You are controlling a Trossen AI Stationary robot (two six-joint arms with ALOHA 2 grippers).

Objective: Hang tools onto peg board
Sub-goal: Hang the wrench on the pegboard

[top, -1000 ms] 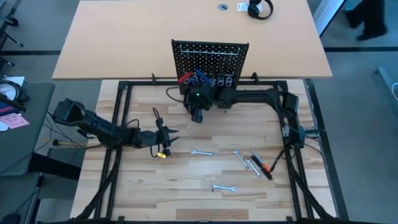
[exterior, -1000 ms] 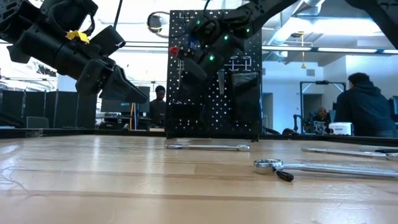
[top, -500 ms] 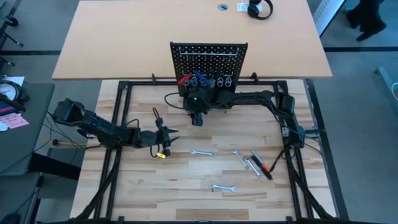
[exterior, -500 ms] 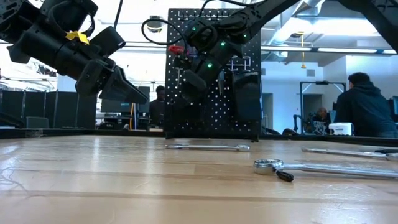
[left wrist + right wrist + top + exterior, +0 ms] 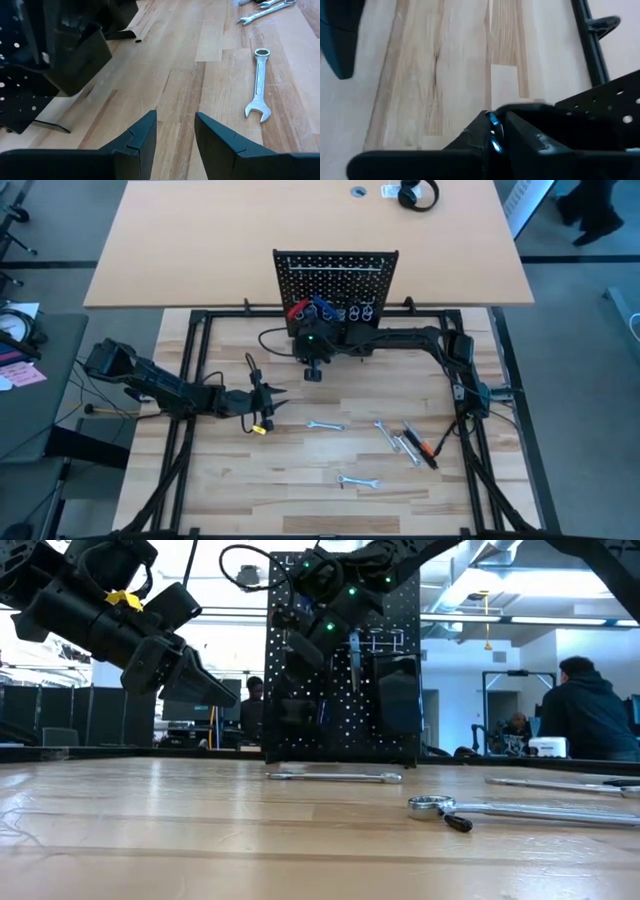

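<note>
Left arm: dark jointed arm lying low across the left part of the pale wooden slatted table [image 5: 300, 470], waiting; its left gripper [image 5: 272, 402] hangs above the boards with a yellow tag just beside it, the two dark fingers [image 5: 142, 135] parted with a plain gap and nothing between them. Silver open-ended wrench [image 5: 324, 425]: flat on the table near the middle, just right of the left gripper and apart from it; the same item shows in the left wrist view [image 5: 259, 92]. Second small silver wrench [image 5: 357, 480]: flat, nearer the front edge. Upright black perforated metal peg board [image 5: 337, 275]: stands at the far middle edge of the table; along its lower face hang a red-handled tool [image 5: 297, 307], a blue-handled tool [image 5: 320, 305] and silver ring hooks [image 5: 358, 311]. Right gripper [image 5: 312, 370]: at the foot of the peg board, pointing left and down alongside it, fingers drawn narrow with a small blue glint [image 5: 494, 134] between them; whether anything is gripped cannot be told. Cluster of silver wrenches [image 5: 396, 438] with an orange-and-black tool [image 5: 424, 447]: flat on the table right of centre, lying close together. Right arm: reaches from the table's right side across to the board.
</note>
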